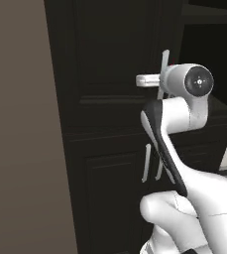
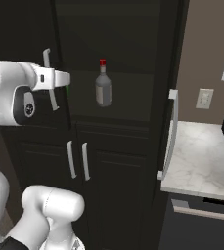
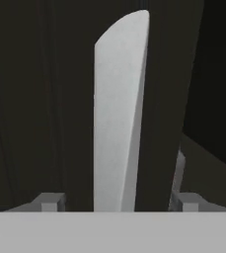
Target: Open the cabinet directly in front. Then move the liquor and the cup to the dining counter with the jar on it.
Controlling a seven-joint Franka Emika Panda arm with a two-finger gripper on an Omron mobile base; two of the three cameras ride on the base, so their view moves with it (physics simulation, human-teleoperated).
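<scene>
While white arm reaches level, gripper [image 3: 115,201] jaws spread astride one pale vertical bar handle [image 3: 118,113] of tall near-black cabinet [image 1: 110,59]; one clear grey red-capped liquor bottle [image 2: 102,84] upright on shelf inside.

A glossy white, rounded robot arm [image 1: 194,198] with a black band along its links, a dark round joint cap, and grey end effector fingertips [image 3: 48,201].

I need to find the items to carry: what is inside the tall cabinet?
On a shelf inside the cabinet stands the liquor. A green sliver beside the gripper may be the cup; the left door covers the rest.
</scene>
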